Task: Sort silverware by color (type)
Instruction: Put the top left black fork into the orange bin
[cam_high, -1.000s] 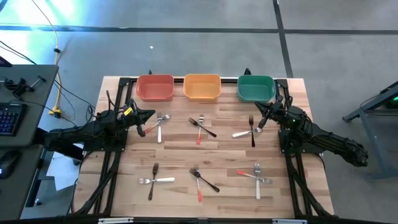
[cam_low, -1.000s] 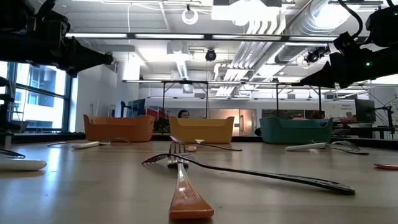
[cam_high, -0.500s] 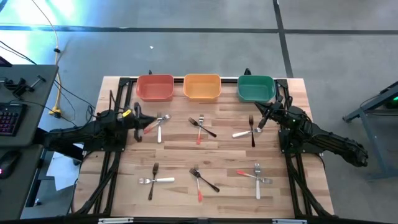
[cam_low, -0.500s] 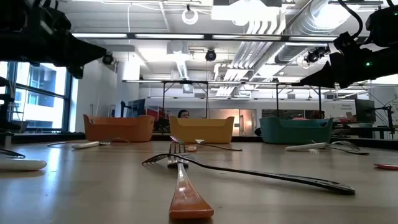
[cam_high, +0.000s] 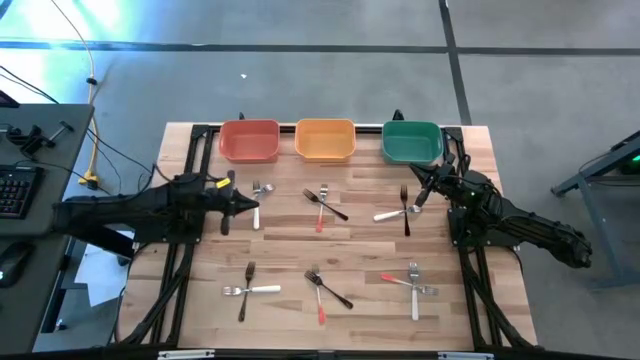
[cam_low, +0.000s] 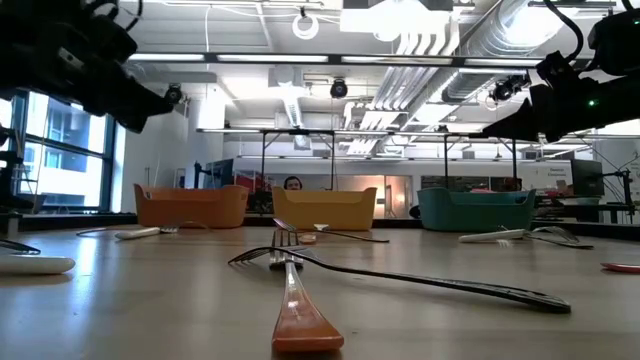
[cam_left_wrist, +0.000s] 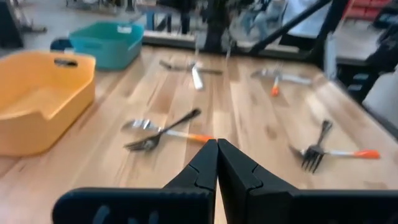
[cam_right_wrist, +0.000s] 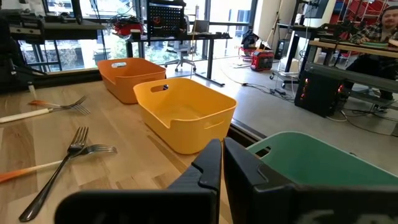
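While the right arm holds its place, the left arm has changed since half a second ago: the left pincer (cam_high: 252, 205) has swung forward and now reaches further in over the pale wooden plank surface (cam_high: 360, 250), its tip right at the handle of the white fork (cam_high: 258, 198) in the far left cluster. Fingers pressed together, nothing between them, as the left wrist view shows (cam_left_wrist: 217, 163). In the low view that arm's dark bulk sits lower and further in than before.

Right pincer (cam_high: 421, 190) unchanged, near the green plastic bin (cam_high: 411, 141), just beside the far right fork cluster (cam_high: 402, 208). Fingers together (cam_right_wrist: 216, 163), empty.

Silverware all lying on the surface, none in a bin, none shifted from the earlier frames. Six small clusters:
- far left, by the left pincer
- far middle, dark fork crossing a red-handled fork (cam_high: 324, 203)
- far right, dark fork across a white one
- near left, dark and white (cam_high: 246, 288)
- near middle, red-handled fork with a dark fork across it (cam_high: 322, 290)
- near right, white and red-handled (cam_high: 411, 283)

Red plastic bin (cam_high: 249, 141), orange plastic bin (cam_high: 325, 139) and the green one stand in a row along the far edge.
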